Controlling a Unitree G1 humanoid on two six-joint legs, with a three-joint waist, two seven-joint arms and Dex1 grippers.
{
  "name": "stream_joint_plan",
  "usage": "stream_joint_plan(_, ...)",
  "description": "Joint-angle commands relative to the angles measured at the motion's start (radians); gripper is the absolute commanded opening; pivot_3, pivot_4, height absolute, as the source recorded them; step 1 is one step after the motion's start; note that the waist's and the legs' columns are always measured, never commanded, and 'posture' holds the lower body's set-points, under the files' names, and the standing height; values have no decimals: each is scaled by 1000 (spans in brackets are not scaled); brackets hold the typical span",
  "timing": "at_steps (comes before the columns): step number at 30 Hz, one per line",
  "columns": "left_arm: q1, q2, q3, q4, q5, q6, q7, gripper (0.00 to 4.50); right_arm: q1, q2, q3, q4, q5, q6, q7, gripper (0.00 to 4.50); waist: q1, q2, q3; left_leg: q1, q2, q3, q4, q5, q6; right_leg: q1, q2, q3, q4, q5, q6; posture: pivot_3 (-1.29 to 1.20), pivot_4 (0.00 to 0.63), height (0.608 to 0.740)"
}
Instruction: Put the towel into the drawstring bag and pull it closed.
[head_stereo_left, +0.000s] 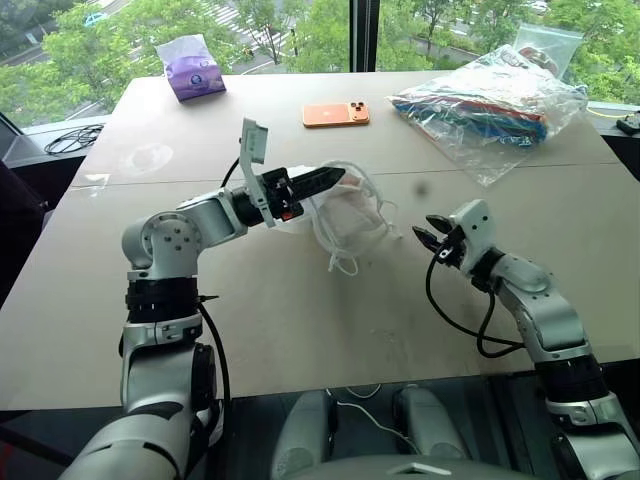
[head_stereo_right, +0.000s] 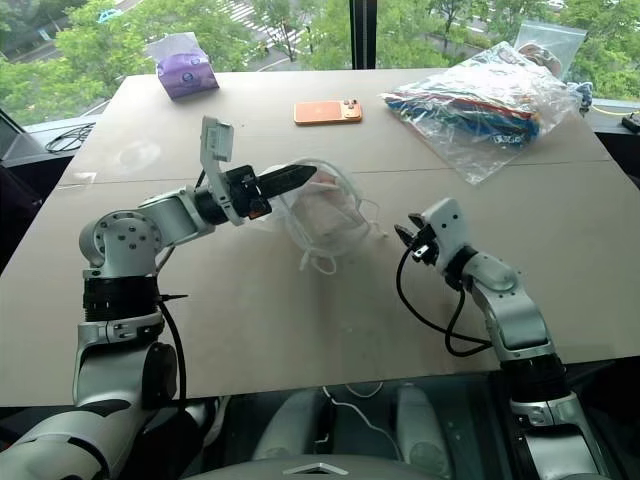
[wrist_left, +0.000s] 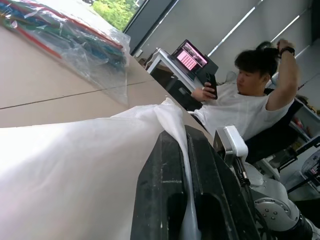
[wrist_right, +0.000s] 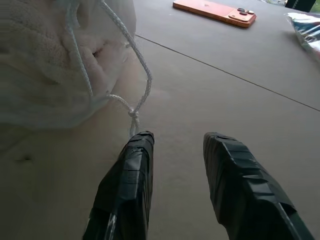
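Left end effector (head_stereo_left: 335, 178) clamped; right end effector (head_stereo_left: 427, 232) parted.

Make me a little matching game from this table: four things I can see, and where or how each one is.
Things:
1. drawstring bag
2. phone
3. tissue pack
4. right gripper

States:
A. orange, lying flat near the table's far edge
B. open, with a knotted cord at one finger
C. pinched at its fabric by the left gripper
D. purple, at the far left corner

Pairs: 1-C, 2-A, 3-D, 4-B
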Motion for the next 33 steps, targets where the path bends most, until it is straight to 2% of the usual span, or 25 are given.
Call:
stream_joint_plan(1,-21,7,1,-9,2,-9,-18,0,-65,36,8,0,0,-6,-7,1743,-1,0,0,0,0,0,0,0,0,0,0,0,0,0,0,0,150,740)
stream_joint_plan(10,-20,8,0,-11,9,-10,-25,0,-187,151,9,164,-12,-64,-23,1743,5,0,0,-1,0,0,0,1,-1,0,-1,0,0,0,0,0,150,740)
stream_joint_plan(12,-21,6,0,-12,12,-13,-24,0,-211,170,-12,225,-33,-102,-72,1743,5,0,0,-1,0,0,0,1,-1,0,-1,0,0,0,0,0,150,740)
stream_joint_plan(13,-20,6,0,-12,13,-15,-24,0,-217,176,-24,244,-34,-114,-86,1223,5,0,0,-1,0,0,0,1,-1,0,-1,0,0,0,0,0,150,740)
stream_joint_plan(14,-20,5,0,-12,13,-15,-23,0,-219,179,-36,255,-35,-122,-104,940,5,0,0,-1,0,0,0,1,-1,0,-1,0,0,0,0,0,150,740)
stream_joint_plan(16,-19,5,1,-13,12,-14,-22,0,-216,179,-65,256,-31,-129,-137,49,6,0,0,-1,0,-1,0,1,-1,0,-1,-1,0,0,0,0,150,740)
stream_joint_plan(22,-26,-3,-6,24,60,-50,13,0,-81,131,-150,54,-18,-50,-207,49,7,0,0,-1,0,-1,0,1,-1,0,-2,-1,-1,0,0,0,150,740)
stream_joint_plan(28,-61,-18,-96,105,178,-195,-78,0,16,121,-191,-265,104,208,-236,49,6,0,0,0,0,0,0,0,-1,0,-1,0,0,0,0,0,150,740)
stream_joint_plan(29,-71,-21,-115,125,205,-227,-95,582,21,119,-192,-299,118,244,-242,0,7,0,0,0,0,0,0,0,0,0,-1,0,0,0,0,0,150,740)
stream_joint_plan(30,-85,-28,-125,148,222,-254,-112,809,22,116,-193,-328,130,278,-247,0,7,0,0,0,-1,-1,0,0,0,0,-1,-1,0,0,0,0,150,740)
stream_joint_plan(33,-136,-55,-156,222,289,-346,-137,2288,17,108,-202,-392,172,376,-263,0,8,0,0,-1,-1,0,1,-2,3,0,-1,-1,0,0,0,0,150,740)
